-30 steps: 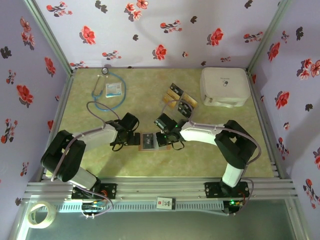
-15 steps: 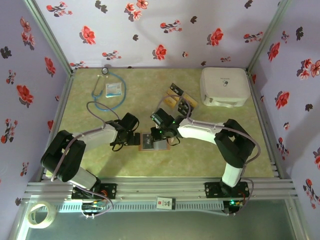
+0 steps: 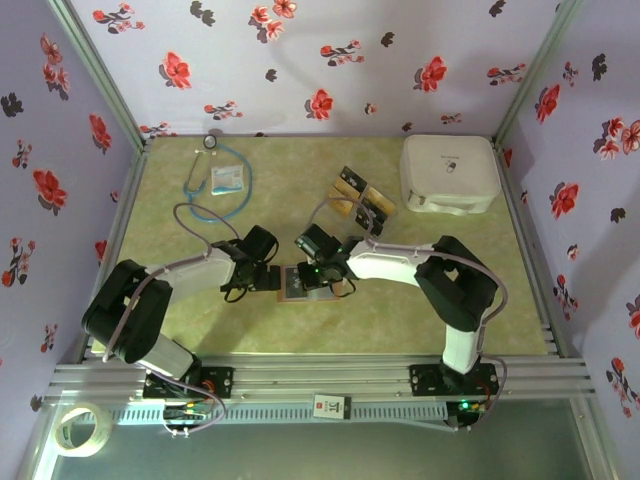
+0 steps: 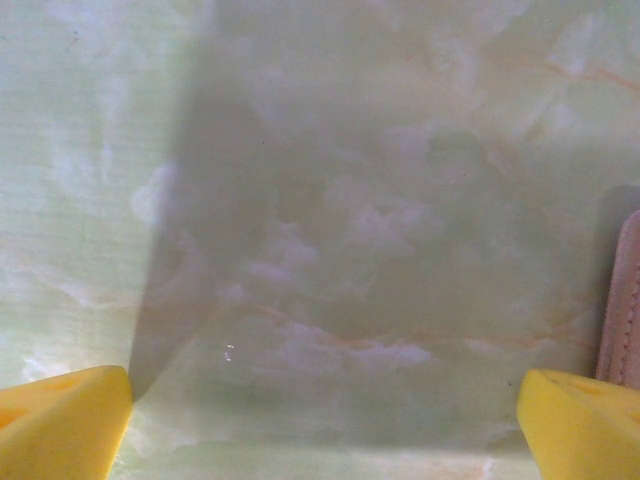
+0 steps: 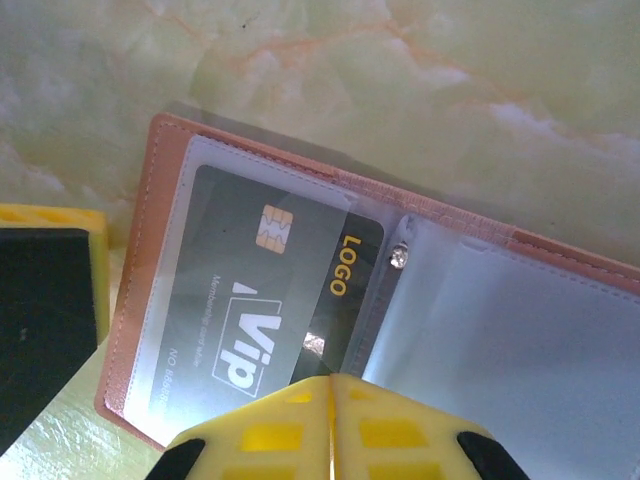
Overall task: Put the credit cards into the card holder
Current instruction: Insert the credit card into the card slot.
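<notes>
Green marbled tabletop (image 3: 300, 330), floral walls all round. Card holder (image 3: 293, 285) lies opened flat near the middle of the table, between the two grippers. Left gripper (image 3: 270, 278) sits at its left edge; in the left wrist view the yellow fingertips (image 4: 60, 425) are spread wide, bare table between them, and the holder's pinkish-brown stitched edge (image 4: 625, 300) is just beside the right-hand finger. Right gripper (image 3: 318, 273) is over the holder's right half. In the right wrist view its two yellow fingertips (image 5: 270, 435) are pressed together directly over the holder (image 5: 150, 260), near the centre fold (whether they pinch the clear sleeve, cannot tell). One black card (image 5: 270, 290) with a gold chip, "VIP" and "LOGO" print sits inside the left clear sleeve. A yellow and black pad of the other gripper shows at the holder's left edge. Remaining credit cards (image 3: 358, 200), tan and black, lie in a loose bunch farther back, well apart from the holder. White case (image 3: 450, 172) back right; blue stethoscope (image 3: 240, 200) and a white-blue packet (image 3: 228, 179) back left.
</notes>
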`<state>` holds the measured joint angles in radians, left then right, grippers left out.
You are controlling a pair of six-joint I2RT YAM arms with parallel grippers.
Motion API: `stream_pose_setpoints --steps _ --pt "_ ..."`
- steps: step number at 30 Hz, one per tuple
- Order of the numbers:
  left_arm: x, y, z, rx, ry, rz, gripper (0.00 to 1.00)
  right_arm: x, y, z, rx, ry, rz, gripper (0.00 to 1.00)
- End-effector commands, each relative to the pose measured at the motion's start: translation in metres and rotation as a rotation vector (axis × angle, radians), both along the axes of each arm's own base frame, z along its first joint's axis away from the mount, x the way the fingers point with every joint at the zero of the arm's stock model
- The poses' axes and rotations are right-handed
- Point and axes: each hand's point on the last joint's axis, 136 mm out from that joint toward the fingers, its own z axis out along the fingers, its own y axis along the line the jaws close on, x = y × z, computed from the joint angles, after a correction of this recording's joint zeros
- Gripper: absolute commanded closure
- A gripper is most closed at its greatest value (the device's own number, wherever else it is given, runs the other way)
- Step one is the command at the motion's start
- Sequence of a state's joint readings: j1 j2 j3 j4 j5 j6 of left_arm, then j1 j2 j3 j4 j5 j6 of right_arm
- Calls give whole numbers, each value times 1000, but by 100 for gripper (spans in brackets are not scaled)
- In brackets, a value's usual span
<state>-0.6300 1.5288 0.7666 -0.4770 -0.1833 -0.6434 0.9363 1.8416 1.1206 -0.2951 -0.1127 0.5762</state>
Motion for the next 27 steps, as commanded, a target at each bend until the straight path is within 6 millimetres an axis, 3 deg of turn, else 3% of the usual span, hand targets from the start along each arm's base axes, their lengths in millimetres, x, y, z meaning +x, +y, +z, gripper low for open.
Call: stream_pose_setpoints --steps 1,20,27 --pt "-2 3 -9 25 26 -16 0 -4 8 -4 17 16 -1 93" --pt "-6 -3 -18 21 40 -22 0 -8 29 -7 32 34 32 93" --pt "-5 -2 -9 12 23 -21 0 -1 20 9 16 -13 29 93"
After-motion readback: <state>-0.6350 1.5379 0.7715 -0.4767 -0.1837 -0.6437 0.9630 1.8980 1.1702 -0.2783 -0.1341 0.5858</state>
